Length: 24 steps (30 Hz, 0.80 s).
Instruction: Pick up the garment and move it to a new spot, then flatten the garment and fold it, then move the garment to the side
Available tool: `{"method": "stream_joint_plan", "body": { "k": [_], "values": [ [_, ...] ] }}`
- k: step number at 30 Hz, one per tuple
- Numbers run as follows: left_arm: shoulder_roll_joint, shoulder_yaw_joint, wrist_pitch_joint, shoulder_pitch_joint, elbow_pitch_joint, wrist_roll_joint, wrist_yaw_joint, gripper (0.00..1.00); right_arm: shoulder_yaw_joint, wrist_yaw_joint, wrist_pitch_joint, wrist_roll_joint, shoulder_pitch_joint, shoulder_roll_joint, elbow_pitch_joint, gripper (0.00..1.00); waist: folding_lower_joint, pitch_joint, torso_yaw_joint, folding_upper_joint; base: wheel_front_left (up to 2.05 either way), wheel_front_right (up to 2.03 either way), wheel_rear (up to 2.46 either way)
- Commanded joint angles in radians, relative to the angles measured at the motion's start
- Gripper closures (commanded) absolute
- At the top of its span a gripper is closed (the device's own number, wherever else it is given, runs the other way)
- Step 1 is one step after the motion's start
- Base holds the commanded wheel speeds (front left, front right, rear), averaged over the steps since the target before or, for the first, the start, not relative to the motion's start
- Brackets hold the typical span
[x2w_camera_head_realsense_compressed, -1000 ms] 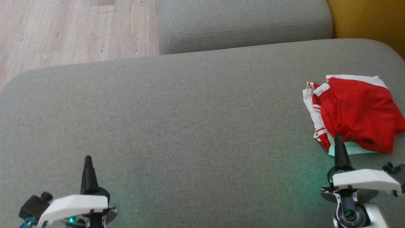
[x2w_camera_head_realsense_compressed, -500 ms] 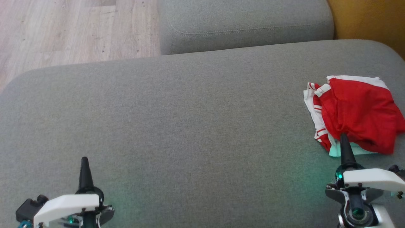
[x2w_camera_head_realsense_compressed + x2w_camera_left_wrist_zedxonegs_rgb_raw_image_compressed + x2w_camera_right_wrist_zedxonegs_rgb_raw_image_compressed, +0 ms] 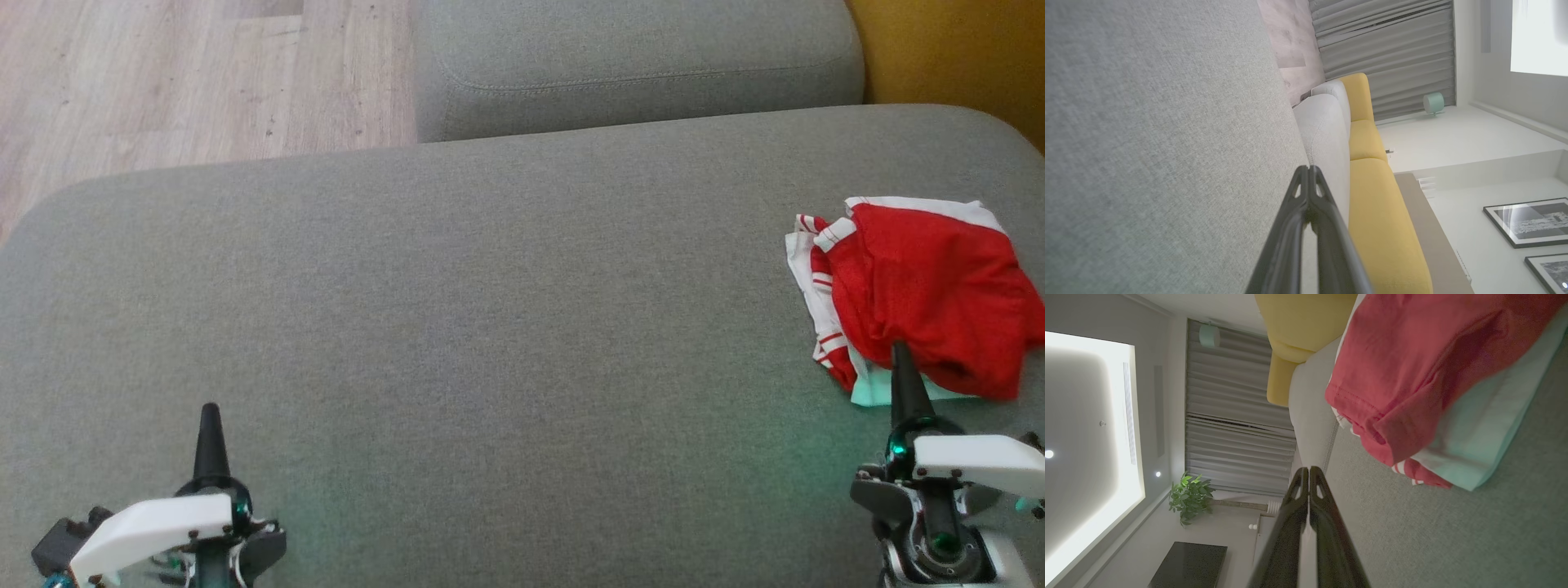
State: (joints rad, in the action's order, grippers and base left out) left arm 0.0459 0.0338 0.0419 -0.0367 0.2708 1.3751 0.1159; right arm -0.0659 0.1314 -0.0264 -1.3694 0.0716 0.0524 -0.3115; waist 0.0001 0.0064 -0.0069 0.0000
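A red garment with white trim (image 3: 922, 286) lies folded in a bundle at the right side of the grey cushion (image 3: 490, 327); the right wrist view shows it (image 3: 1412, 375) close ahead, red cloth over a pale layer. My right gripper (image 3: 900, 353) is shut, empty, its tip at the bundle's near edge, with the fingertips pressed together (image 3: 1306, 470) in the wrist view. My left gripper (image 3: 210, 411) is shut and empty over bare cushion at the lower left, far from the garment; its tips (image 3: 1308, 168) meet in the left wrist view.
A second grey cushion (image 3: 637, 65) lies beyond the main one. Wooden floor (image 3: 163, 73) is at the upper left, a yellow seat (image 3: 963, 49) at the upper right. The cushion's wide middle is bare fabric.
Both grippers have stayed nearly in place, the right one shifting slightly right. The whole picture has slid slightly, so the camera moved. The garment lies as before.
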Motion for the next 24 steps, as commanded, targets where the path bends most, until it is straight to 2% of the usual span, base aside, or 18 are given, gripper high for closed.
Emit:
{"method": "stream_joint_plan", "body": {
  "k": [1, 20, 24],
  "values": [
    [0.006, 0.036, 0.009, -0.054, -0.029, 0.029, 0.011, 1.0, 0.011, -0.001, -0.011, -0.034, 0.036, 0.013, 0.043, 1.0, 0.0, 0.0, 0.001, 0.0, 0.0, 0.0, 0.0],
    [0.007, 0.076, 0.067, -0.071, -0.026, 0.229, 0.015, 1.0, -0.028, -0.001, -0.07, -0.247, 0.035, 0.011, 0.067, 1.0, -0.0001, -0.003, 0.007, 0.0, 0.0, 0.0, 0.0],
    [0.007, 0.078, 0.069, -0.071, -0.025, 0.235, 0.015, 1.0, -0.03, -0.001, -0.073, -0.254, 0.035, 0.011, 0.068, 1.0, -0.0001, -0.003, 0.007, 0.0, 0.0, 0.0, 0.0]
  ]
}}
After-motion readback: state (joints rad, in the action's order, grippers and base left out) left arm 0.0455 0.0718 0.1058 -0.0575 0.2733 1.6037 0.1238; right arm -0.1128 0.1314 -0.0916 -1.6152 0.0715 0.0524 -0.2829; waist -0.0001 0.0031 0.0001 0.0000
